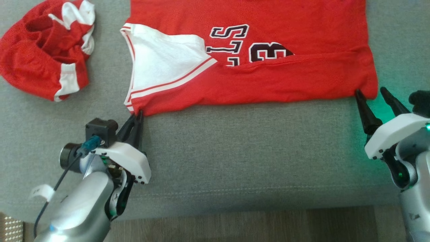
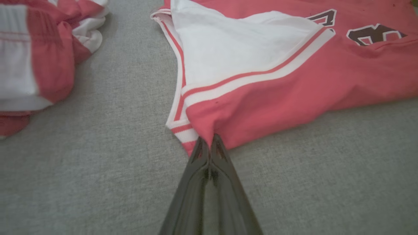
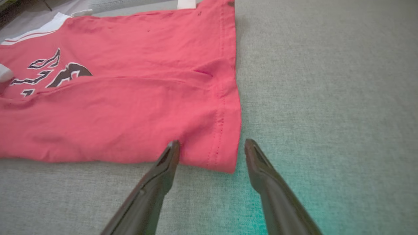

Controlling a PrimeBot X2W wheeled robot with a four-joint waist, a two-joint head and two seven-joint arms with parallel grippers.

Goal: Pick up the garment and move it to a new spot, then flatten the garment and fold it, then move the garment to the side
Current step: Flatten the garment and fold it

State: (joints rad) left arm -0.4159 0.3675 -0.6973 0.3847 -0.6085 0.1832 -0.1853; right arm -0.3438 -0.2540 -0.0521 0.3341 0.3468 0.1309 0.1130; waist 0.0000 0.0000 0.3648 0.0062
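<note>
Red jersey [image 1: 255, 77] lies half-folded; left gripper [image 1: 137, 117] pinches its near corner, right gripper [image 1: 370, 90] straddles the other, jaws apart, and should close on cloth before both lift together

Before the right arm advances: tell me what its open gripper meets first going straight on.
Probably the hemmed corner of the flat red jersey, which sits between the right gripper's open fingers; depth is unclear.

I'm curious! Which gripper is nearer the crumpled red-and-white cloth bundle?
Left. The left gripper, shut on a corner of the red jersey, sits near the cloth bundle; the open right gripper straddles its far corner.
</note>
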